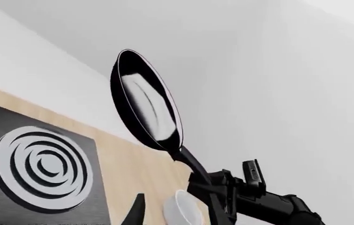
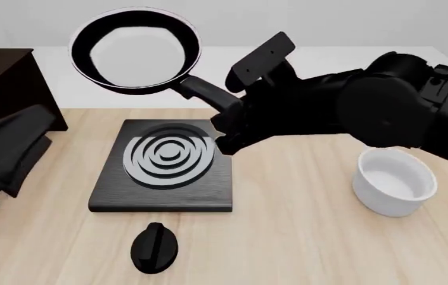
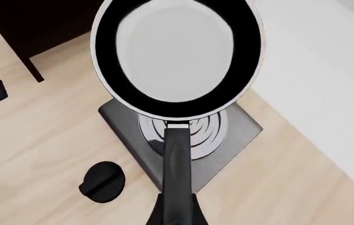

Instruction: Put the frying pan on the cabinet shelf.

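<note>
The right pincer (image 2: 225, 122) gripped the frying pan (image 2: 136, 49) by its handle, holding it in the air above the stove plate (image 2: 162, 166). The left pincer's (image 2: 2, 157) opening could not be told.

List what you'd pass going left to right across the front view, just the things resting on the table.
Dark cabinet at the left edge → black stove plate with grey rings → white bowl. The black knob sits in front of the stove plate, overlapping it in the order, so I left it out.
</note>
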{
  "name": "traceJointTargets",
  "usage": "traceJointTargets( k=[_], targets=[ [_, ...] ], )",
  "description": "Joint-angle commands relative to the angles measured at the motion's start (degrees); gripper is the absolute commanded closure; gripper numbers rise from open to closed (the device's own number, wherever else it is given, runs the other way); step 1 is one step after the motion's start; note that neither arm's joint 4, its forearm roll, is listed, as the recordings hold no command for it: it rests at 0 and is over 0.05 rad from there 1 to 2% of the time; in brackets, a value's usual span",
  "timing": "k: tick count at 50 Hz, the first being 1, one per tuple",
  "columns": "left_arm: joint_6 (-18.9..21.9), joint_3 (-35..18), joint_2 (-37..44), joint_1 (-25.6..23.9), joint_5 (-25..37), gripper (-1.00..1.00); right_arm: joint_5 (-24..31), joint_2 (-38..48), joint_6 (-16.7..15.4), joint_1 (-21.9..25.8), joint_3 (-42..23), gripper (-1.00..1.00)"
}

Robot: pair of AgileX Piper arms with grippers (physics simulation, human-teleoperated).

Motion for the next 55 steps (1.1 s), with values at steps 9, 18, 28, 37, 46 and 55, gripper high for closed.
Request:
traceJointTargets(
  k=[9, 18, 28, 37, 46, 55],
  targets=[
    [-9.24, 2.63, 3.0, -2.23, -6.98, -1.0, 0.75, 8.02, -1.61, 3.84, -11.58, 1.0],
    [-10.96, 2.44, 1.92, -0.62, -6.72, -1.0, 1.01, 10.39, -2.03, 6.12, -15.34, 1.0],
    [-11.03, 1.98, 1.03, -1.1, -6.3, -1.0, 1.36, 11.4, -1.23, 8.75, -16.71, 1.0],
    [-11.44, 2.64, 1.28, -1.1, -7.2, -1.0, 0.29, 11.84, -1.13, 9.97, -15.83, 1.0],
    [-11.59, 3.11, 1.29, -0.55, -7.63, -1.0, -1.15, 10.53, -0.63, 10.63, -14.61, 1.0],
    [-11.73, 3.21, 1.33, -0.33, -7.7, -1.0, -3.28, 8.96, -0.62, 11.43, -12.52, 1.0]
  ],
)
